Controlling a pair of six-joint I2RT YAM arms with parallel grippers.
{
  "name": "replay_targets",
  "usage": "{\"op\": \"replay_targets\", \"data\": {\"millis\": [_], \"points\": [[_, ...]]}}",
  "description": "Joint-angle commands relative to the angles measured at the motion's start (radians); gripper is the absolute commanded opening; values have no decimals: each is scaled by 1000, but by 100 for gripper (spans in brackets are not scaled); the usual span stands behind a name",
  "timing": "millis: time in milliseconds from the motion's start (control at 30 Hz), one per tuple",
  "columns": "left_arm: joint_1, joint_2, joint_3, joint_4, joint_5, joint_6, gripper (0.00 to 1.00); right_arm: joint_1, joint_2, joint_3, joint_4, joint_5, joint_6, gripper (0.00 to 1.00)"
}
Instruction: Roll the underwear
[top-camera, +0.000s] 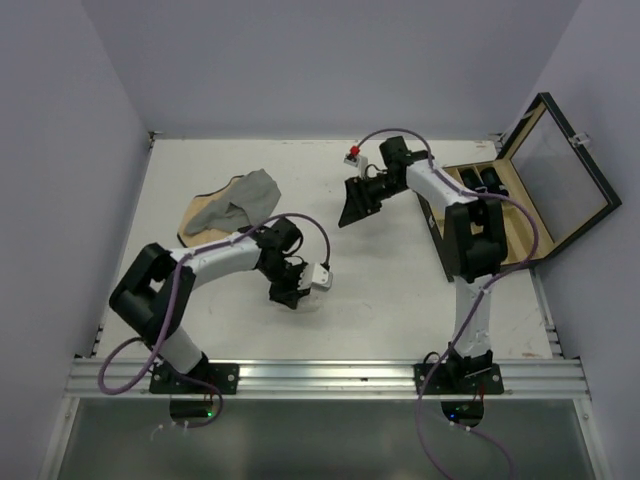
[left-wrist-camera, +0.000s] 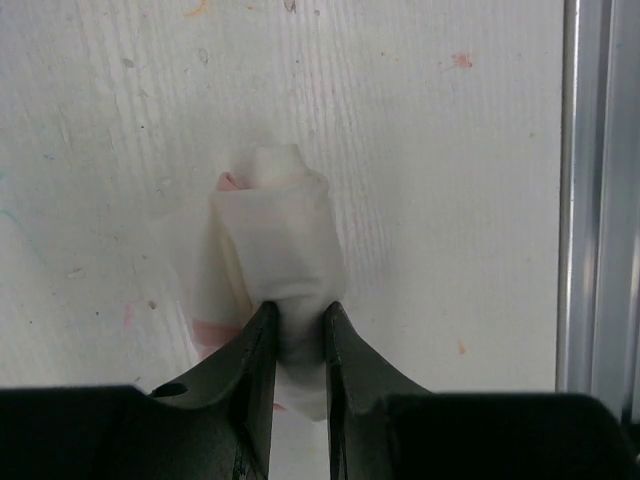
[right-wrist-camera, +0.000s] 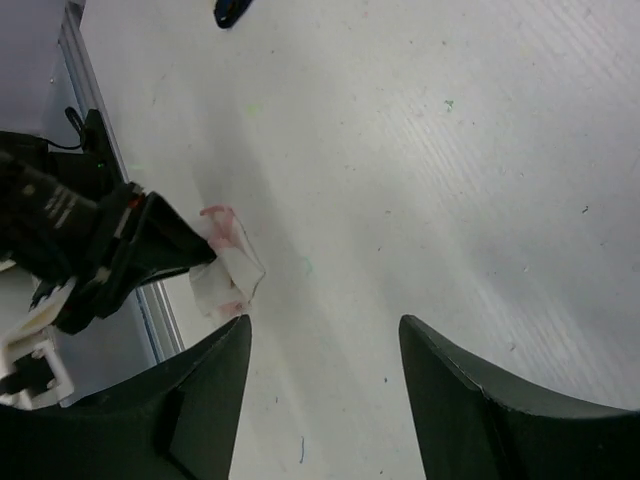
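The underwear is a small white bundle with pink-red trim, loosely folded on the white table. My left gripper is shut on its near end. In the top view the left gripper sits low over the table's middle front and hides most of the fabric. The underwear also shows in the right wrist view, held by the left gripper. My right gripper is open and empty, raised above the table's back middle, well away from the underwear. Its jaws stand wide apart in the right wrist view.
A grey cloth lies on a tan cloth at the back left. An open wooden case with a raised lid stands at the right. A small red and white camera sits on my right gripper. A metal rail runs along the front edge.
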Motion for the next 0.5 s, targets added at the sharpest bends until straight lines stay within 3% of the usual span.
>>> {"op": "replay_targets", "data": {"millis": [0,267,467], "points": [[67,169,69,-313,116,103,1,13,-193,-55,-31,25,-105,65],[266,531,428,-539,196,232,2,39,-601,-414,120,150,-250,57],[315,694,607,-542,219,217,2,236,-787,-579,258,416,-306,52]]}}
